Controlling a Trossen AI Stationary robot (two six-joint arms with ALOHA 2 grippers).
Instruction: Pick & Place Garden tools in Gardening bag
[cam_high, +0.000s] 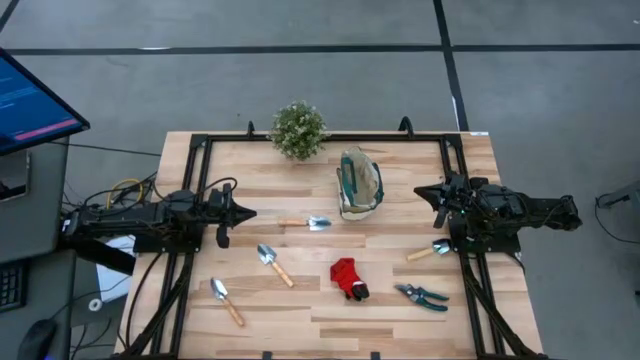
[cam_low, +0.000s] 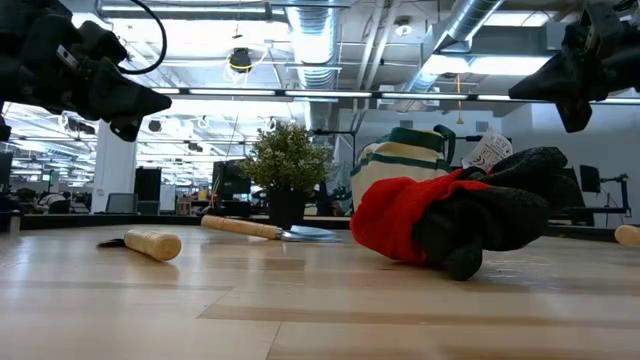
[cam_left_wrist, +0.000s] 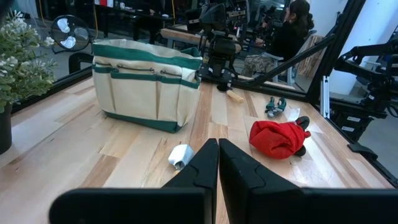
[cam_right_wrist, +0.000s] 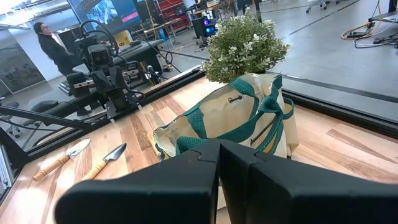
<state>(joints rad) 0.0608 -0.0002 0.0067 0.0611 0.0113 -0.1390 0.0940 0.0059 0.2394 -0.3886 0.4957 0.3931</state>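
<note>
The nearest trowel (cam_high: 306, 222) lies left of the gardening bag (cam_high: 359, 183) at mid-counter, long axis left-right, blade toward the bag. The left gripper (cam_high: 238, 213) hovers closest, jaws shut, empty; the right gripper (cam_high: 424, 192) likewise beside the bag.

Four cameras on one worktop: overhead, table-level, and one on each wrist.

The high view looks straight down on the whole pale wooden worktop (cam_high: 330, 300). The low view sits at surface height, very close to the red-and-black fabric glove (cam_low: 450, 220), facing the room. Each wrist view looks forward across the worktop toward the opposite arm; both share the beige canvas bag with teal-green trim (cam_left_wrist: 146, 84) (cam_right_wrist: 233, 121).
</note>
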